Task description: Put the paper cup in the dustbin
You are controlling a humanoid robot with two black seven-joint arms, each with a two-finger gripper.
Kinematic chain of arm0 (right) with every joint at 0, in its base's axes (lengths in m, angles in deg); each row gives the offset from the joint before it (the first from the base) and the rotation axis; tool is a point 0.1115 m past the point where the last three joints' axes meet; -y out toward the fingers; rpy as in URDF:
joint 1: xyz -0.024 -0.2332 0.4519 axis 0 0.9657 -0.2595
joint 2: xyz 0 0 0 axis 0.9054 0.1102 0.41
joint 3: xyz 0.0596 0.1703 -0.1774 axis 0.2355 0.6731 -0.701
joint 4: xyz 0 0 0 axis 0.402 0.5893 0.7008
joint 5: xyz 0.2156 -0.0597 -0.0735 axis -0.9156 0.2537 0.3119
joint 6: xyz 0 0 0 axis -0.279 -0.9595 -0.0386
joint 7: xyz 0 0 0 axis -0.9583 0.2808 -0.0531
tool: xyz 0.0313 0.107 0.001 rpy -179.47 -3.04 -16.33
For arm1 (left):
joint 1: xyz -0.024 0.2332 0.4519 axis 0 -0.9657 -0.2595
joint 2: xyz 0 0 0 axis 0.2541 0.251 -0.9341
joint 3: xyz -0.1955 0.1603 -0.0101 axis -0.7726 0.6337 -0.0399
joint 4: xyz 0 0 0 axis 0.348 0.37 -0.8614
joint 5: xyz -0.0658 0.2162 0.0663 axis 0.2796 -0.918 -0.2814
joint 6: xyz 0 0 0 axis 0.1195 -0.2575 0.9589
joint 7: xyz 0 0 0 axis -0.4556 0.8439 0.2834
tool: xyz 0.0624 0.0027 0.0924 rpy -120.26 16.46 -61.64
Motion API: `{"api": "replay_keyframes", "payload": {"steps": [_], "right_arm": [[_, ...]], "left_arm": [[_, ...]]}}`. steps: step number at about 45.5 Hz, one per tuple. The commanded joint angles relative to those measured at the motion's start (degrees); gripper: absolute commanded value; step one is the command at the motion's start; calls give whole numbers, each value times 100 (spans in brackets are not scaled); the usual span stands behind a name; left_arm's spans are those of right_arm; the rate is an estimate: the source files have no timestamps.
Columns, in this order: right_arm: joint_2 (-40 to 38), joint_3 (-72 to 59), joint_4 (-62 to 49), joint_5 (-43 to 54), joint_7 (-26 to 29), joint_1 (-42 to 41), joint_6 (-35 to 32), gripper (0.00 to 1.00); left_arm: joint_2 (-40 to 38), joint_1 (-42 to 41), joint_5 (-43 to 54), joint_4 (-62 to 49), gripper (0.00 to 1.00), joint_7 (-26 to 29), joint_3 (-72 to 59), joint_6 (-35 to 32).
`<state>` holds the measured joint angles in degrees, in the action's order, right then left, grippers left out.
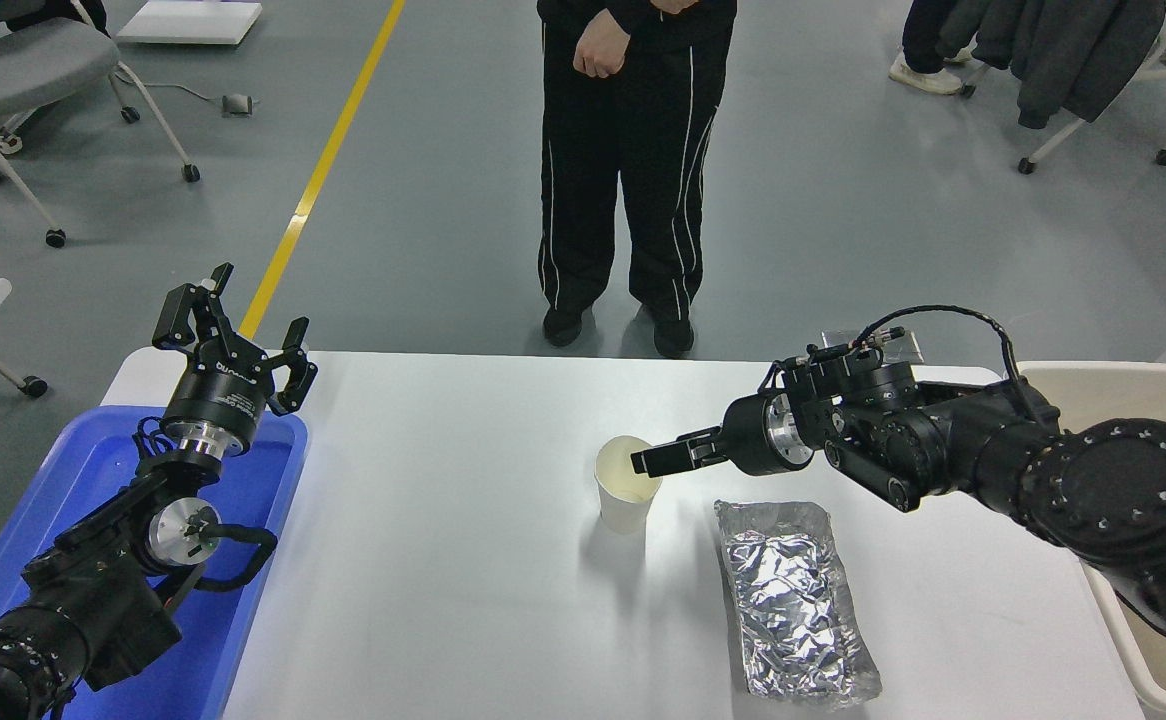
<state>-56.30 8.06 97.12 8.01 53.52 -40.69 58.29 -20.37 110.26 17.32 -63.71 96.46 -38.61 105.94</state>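
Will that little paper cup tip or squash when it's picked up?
The paper cup stands upright, looks empty and narrows toward its base, so it probably tips easily. Its thin wall would likely dent under a firm squeeze from the right tool at its rim.

White worktop (443, 600), paper cup (627, 492) upright near centre (open mouth up), crinkled silver foil tray (793, 600) lying flat just right of it and nearer the camera, blue tub (243, 600) overlapping left edge
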Motion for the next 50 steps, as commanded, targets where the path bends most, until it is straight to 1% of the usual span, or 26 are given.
{"api": "replay_keyframes", "payload": {"steps": [1,5,14,17,20,21,22,23,27,31,50], "right_arm": [[0,-28,1,14,-1,200,309,98],[0,-63,1,49,-1,227,423,93],[0,-221,-52,76,-106,192,477,68],[0,-221,-87,76,-194,192,494,64],[0,-212,-105,67,-194,192,582,63],[0,-212,-113,67,-194,192,626,60],[0,-221,-113,67,-212,174,704,53],[0,-221,-105,67,-229,165,740,49],[0,-230,-105,76,-413,121,793,30],[0,-256,-105,76,-519,69,784,0],[0,-362,-96,76,-739,95,811,0]], "left_arm": [[0,0,0,8,100,0,1,0],[0,0,0,-1,100,0,1,0],[0,0,0,-1,100,0,1,0],[0,0,0,-1,100,0,1,0],[0,0,0,-1,100,0,1,0],[0,0,0,-1,100,0,1,0],[0,0,0,-1,100,0,1,0],[0,0,0,-1,100,0,1,0],[0,0,0,-1,100,0,1,0],[0,0,0,8,100,0,1,0],[0,0,0,-1,100,0,1,0]]}}
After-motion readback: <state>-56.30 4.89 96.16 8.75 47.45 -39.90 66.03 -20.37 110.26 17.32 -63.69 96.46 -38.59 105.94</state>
